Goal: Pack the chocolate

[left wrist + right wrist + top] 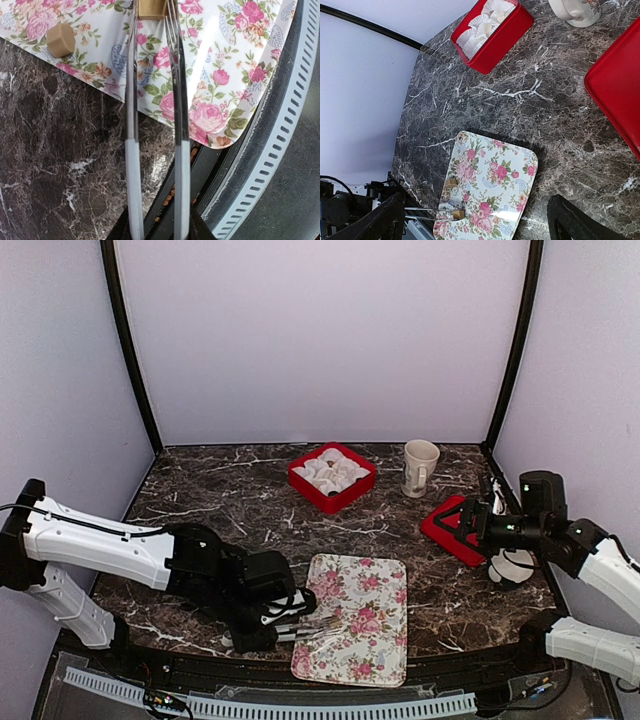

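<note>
The dark marble table carries a floral tray at the near centre, a red box of white crinkled paper cups at the far centre, a red lid at the right and a mug just right of the box. The left gripper is closed on metal tongs, whose long axis runs left to right with the tips over the tray's left half. From the top camera the chocolate is too small to make out. The left wrist view shows it: a tan squarish piece pinched between the tong tips, cut off by the frame edge, flat faces against the tong arms. Whether it touches the tray cannot be told. A second tan piece lies loose on the tray just inside its left edge, on the far side of the tongs, turned corner-on. Both are blocky, with no clear long axis. The right wrist view shows both pieces together. The right gripper hangs over the red lid, its fingers spread wide with nothing between them.
</note>
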Available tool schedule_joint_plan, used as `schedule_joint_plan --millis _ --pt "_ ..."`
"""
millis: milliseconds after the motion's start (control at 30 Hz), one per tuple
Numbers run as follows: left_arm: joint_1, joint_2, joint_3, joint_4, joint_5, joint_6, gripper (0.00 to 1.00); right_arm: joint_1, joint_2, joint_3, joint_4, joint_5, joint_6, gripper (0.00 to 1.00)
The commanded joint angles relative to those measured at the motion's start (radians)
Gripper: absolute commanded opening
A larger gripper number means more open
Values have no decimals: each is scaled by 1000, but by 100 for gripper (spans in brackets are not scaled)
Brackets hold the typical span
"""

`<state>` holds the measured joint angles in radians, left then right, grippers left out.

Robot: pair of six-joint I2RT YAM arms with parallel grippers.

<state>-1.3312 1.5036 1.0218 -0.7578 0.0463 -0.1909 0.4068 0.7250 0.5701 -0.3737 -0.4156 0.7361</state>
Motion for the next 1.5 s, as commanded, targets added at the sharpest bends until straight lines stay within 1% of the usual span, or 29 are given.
schedule_joint_plan --millis 0,167,300,533,700,933,1133,1467 --pt "32 -58 67 -5 18 -2 18 1 -4 -5 35 -10 -5 100" --pt "132 -90 133 11 56 19 17 0 7 2 38 -10 -12 100" --pt "235 -68 207 21 79 59 17 0 22 13 38 -8 -19 100" --pt "454 60 387 52 115 99 17 0 49 31 36 -8 -33 100" --pt "561 208 547 60 102 89 17 -2 64 33 42 -6 -33 100" --pt "667 397 736 71 100 47 18 -5 82 31 50 2 -33 100" --pt "745 521 835 60 96 28 18 -11 99 26 53 -2 -35 100" --pt "801 667 983 25 106 47 20 -20 134 24 67 -11 -39 100"
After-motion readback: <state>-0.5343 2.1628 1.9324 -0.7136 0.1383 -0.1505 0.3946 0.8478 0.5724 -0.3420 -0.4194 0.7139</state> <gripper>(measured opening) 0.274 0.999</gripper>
